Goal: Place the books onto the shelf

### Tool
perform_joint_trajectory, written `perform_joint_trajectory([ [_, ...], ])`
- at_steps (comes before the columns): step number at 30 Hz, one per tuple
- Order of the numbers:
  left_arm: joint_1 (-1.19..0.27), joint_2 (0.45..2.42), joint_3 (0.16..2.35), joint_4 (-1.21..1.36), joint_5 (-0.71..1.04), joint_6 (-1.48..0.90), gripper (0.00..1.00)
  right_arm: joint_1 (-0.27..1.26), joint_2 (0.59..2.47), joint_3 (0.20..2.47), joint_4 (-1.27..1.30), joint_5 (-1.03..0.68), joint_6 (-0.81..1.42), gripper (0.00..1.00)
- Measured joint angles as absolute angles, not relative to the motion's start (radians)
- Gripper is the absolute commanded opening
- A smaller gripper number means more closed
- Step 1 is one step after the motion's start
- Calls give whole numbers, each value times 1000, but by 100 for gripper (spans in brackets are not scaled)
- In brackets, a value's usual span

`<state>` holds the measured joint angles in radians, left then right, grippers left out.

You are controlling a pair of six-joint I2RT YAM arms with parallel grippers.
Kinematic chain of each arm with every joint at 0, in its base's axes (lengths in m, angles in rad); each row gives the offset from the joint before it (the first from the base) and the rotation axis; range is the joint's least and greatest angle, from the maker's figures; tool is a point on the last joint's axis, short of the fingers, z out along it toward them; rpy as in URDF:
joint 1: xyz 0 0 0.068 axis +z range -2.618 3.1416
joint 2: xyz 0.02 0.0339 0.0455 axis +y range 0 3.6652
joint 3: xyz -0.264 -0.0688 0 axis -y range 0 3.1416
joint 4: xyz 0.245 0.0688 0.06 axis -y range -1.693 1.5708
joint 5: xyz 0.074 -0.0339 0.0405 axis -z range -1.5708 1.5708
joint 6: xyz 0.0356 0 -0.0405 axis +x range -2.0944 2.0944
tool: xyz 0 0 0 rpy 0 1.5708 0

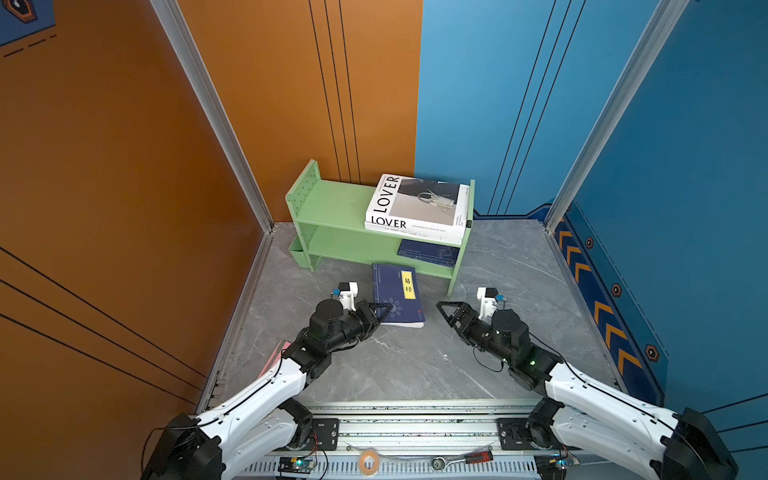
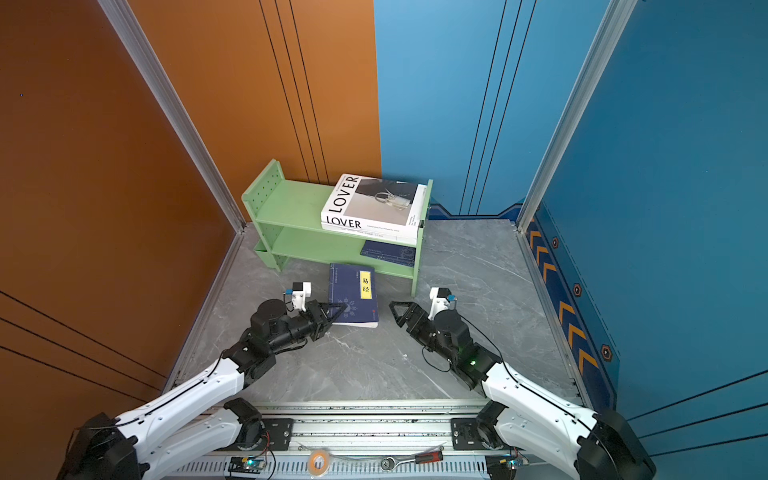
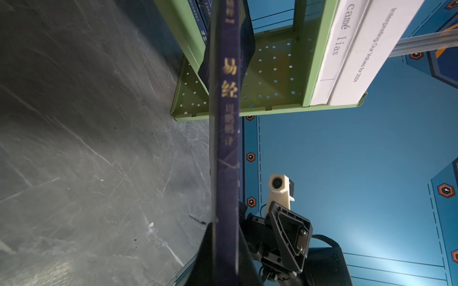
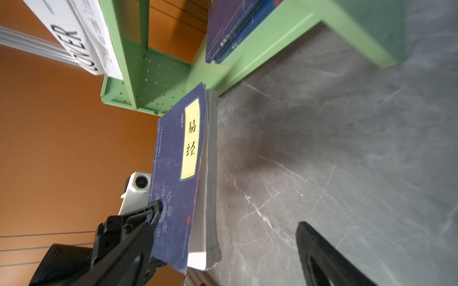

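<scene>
Though glossy, grey tabletop (image 1: 415,365) between orange-blue walls (image 1: 257,104).

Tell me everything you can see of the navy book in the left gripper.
The navy book is closed and thin, cover up: yellow title label with black characters, pale patterning, gold characters on the spine, white page block. It sits just before the shelf, far edge by the lower tier. The left gripper is shut on its near corner; whether it rests on the table is unclear.
</scene>
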<state>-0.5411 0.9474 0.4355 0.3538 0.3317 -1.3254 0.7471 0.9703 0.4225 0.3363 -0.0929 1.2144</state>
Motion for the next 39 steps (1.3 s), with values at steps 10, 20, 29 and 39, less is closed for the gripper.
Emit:
perform_joint_trajectory([
  [10,-537,864,413,387,196,-1336,0,854,1141,443,512,-94,1277,89],
  [20,-537,839,391,408,111,-1361,0,879,1221,501,628,-93,1303,89],
  [29,-539,819,389,427,64,-1365,0,887,1336,570,706,-97,1333,85],
  [39,-588,819,363,480,-1,-1386,0,891,1505,614,875,-120,1422,59],
])
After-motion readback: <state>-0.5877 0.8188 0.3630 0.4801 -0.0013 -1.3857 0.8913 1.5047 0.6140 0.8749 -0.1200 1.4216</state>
